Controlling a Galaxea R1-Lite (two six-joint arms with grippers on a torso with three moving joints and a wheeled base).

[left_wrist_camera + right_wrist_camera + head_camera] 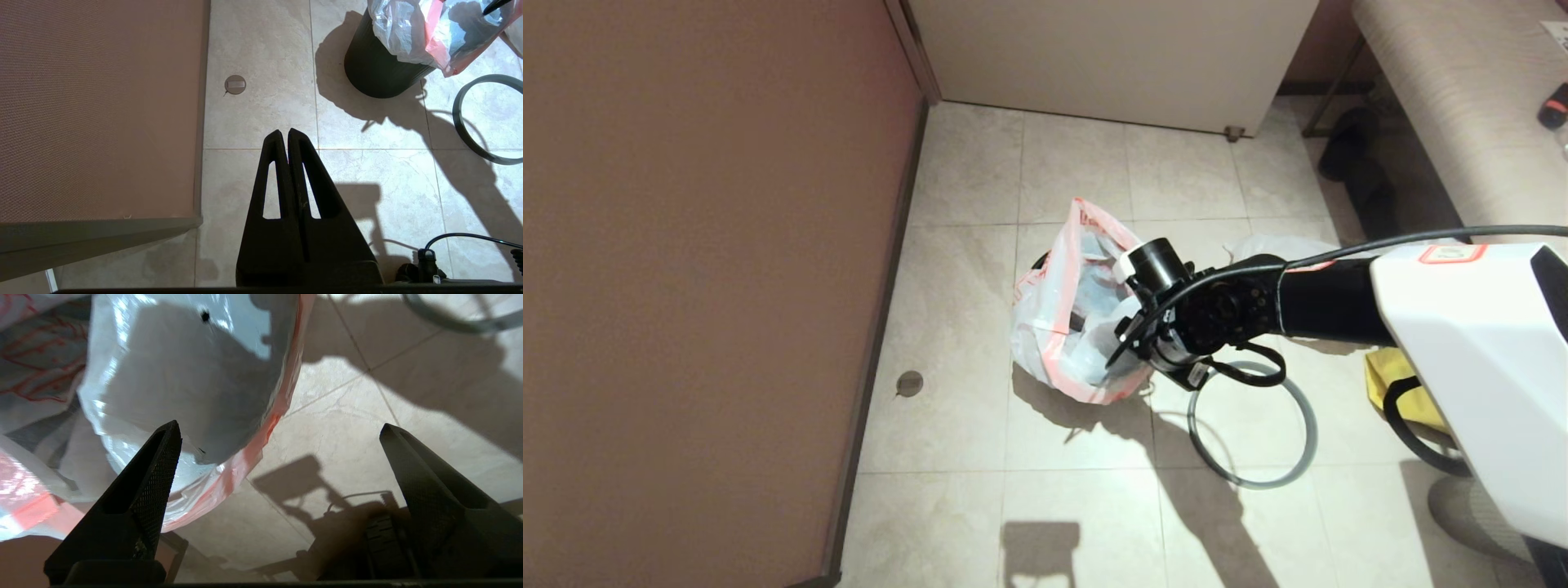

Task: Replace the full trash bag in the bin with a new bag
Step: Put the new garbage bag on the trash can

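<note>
The new bag, translucent white with orange edges and red print, hangs loosely over the bin, a small black wastebasket on the tiled floor. My right arm's wrist reaches across from the right and hovers over the bag's near edge. My right gripper is open wide and holds nothing; the bag's orange hem hangs just ahead of its jaws. The grey hoop lies flat on the floor beside the bin. The full trash bag lies behind the arm, mostly hidden. My left gripper is parked, shut, above bare tiles.
A brown wall panel runs along the left, with a floor drain near it. A pale cabinet stands at the back and a bench at the right. A yellow bag lies under my right arm.
</note>
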